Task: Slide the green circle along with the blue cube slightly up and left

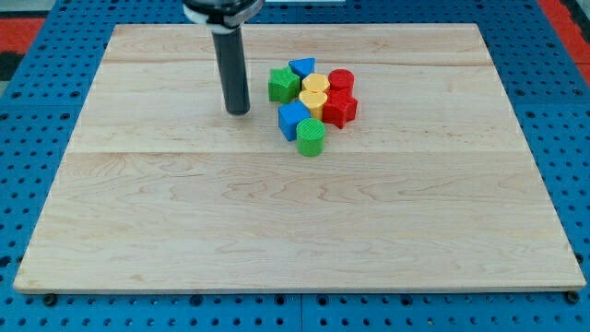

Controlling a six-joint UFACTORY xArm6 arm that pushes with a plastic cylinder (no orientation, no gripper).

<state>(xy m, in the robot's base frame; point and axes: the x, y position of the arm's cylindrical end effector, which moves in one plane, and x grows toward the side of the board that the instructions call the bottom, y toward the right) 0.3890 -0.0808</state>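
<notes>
The green circle point(312, 137) sits at the bottom of a tight cluster of blocks, touching the blue cube point(293, 118) just up and left of it. My tip point(239, 111) rests on the board to the left of the cluster, about a block's width left of the blue cube and apart from every block. The rod rises from it toward the view's top.
Other blocks in the cluster: a green star-like block point(283, 84), a blue triangle point(301, 67), two yellow blocks point(315, 86) point(313, 101), a red cylinder point(341, 80) and a red star-like block point(338, 108). The wooden board point(277, 221) lies on a blue pegboard.
</notes>
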